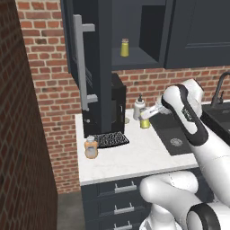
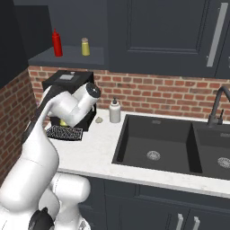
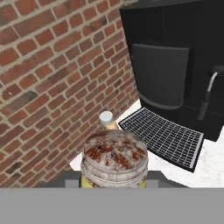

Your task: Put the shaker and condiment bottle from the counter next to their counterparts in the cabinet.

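Left base view: one orange condiment bottle [image 1: 91, 148] stands at the counter's [image 1: 130, 159] left edge, well apart from the gripper [image 1: 144, 117], which is clamped on one yellow shaker [image 1: 144, 122] away from a white bottle [image 1: 139, 108]; fingertips are hidden. One pale shaker [image 1: 125, 47] sits in the cabinet [image 1: 96, 54]

Gripper [image 1: 147, 117] closed on the shaker [image 1: 144, 122] well above the counter [image 1: 134, 157] away from white bottle [image 1: 139, 108], w/ condiment bottle [image 1: 91, 148] at counter's front-left by coffee machine's [image 1: 117, 105] drip grille, cabinet [image 1: 130, 33] door open, pale-yellow shaker [image 1: 125, 47] on its shelf.
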